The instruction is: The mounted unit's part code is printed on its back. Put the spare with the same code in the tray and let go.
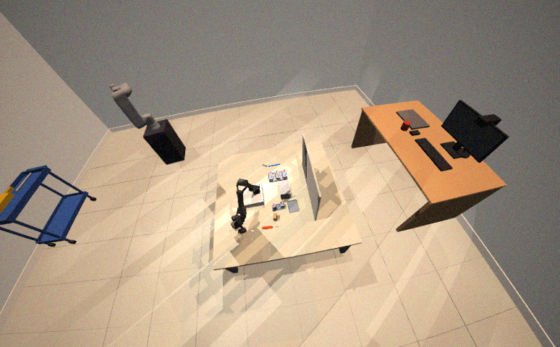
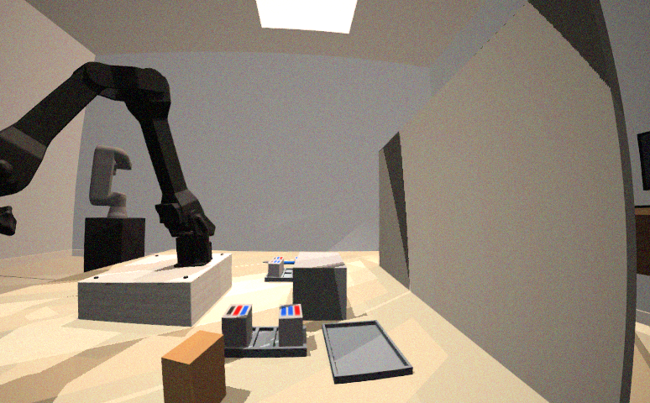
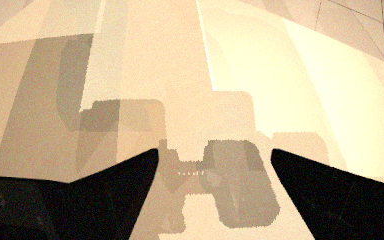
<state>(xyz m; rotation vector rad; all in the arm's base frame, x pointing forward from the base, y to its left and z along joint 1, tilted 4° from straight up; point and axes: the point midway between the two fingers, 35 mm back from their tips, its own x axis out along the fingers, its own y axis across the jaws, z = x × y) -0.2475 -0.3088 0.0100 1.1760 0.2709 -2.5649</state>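
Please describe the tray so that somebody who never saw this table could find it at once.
Find the tall upright panel on the table. At its foot, nearest the camera, lies the tray: flat, dark grey, rimmed. Unlike the neighbouring rack of striped blocks, it holds nothing.

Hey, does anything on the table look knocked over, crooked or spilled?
Nothing stands out. The spares stand upright in their holder, the tray lies flat beside them, and the open claw holds nothing.

5 spares [image 2: 237,325], 1 tray [image 2: 366,351], 1 orange block [image 2: 193,367]
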